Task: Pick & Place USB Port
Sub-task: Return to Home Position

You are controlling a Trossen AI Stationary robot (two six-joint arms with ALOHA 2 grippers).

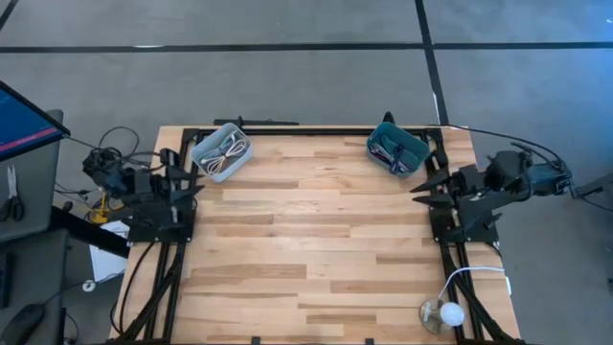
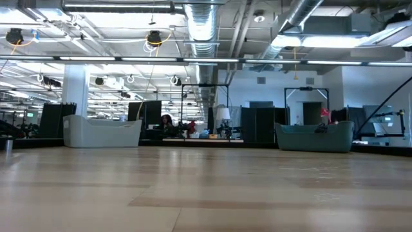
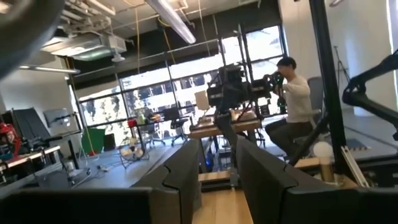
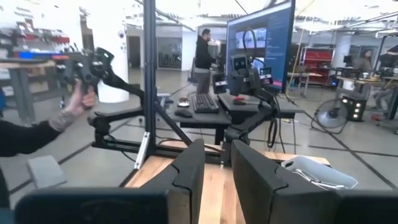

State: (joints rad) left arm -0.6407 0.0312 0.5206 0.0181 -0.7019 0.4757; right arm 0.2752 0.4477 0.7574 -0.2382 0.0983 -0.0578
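White charger cables: lay coiled in the white bin, near the left claw, off to one side of its fingertips, not touching. Violet charger cables: lay in the green bin, likewise near the right claw, to one side.

Judged light, limp and springy, with a smooth sheath likely to slip. Judged best pinched across a gathered bundle of loops, or at a stiff plug end, though plugs showed too small to single out.

Left claw: sat at its own table edge, fingers slightly parted, pinching nothing. Right claw: sat at the opposite edge, well apart from the left, fingers likewise slightly parted and empty.

Found no brand, label or legible writing on cables or bins. Could not read the monitor far beyond the right claw.
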